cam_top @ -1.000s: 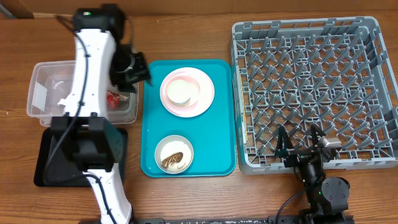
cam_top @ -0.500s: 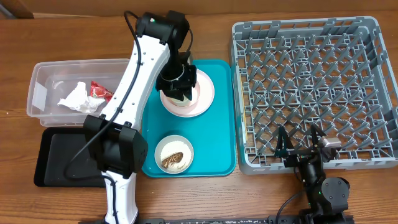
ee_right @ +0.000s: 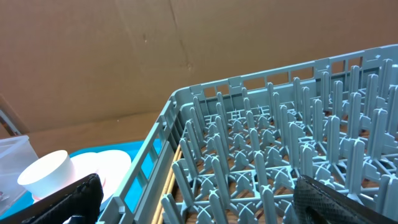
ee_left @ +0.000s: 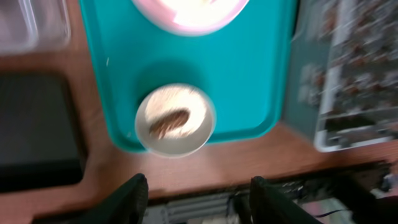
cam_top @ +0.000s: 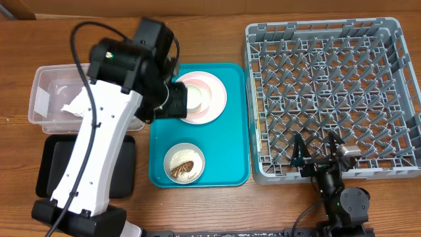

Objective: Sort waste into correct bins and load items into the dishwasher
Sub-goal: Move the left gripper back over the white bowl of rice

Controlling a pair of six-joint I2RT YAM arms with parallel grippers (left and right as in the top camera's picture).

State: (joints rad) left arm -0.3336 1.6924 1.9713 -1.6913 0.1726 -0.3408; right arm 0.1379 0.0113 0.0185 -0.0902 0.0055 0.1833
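Observation:
My left gripper (cam_top: 174, 102) hangs high over the left part of the teal tray (cam_top: 231, 141), open and empty; its fingers (ee_left: 202, 199) show apart in the left wrist view. A pale pink plate (cam_top: 214, 99) carries a small white cup (cam_top: 198, 97). I cannot make out a smaller pink dish. A white bowl (cam_top: 184, 161) holds brownish food scraps (ee_left: 169, 122). A white napkin (cam_top: 74, 105) lies in the clear tub (cam_top: 43, 85). The red wrapper is hidden by my arm. My right gripper (cam_top: 319, 150) is open at the dish rack's (cam_top: 329, 85) front edge.
The black tray (cam_top: 46, 168) lies in front of the tub, partly under my left arm. The right wrist view shows the rack's pegs (ee_right: 280, 143), the cup (ee_right: 46, 171) and the plate (ee_right: 102, 163) beyond its wall. A cardboard wall stands behind the table.
My left arm swung from the tub to over the plate, then rose and drew back left. The wrapper and napkin stayed in the tub. The right arm has not moved.

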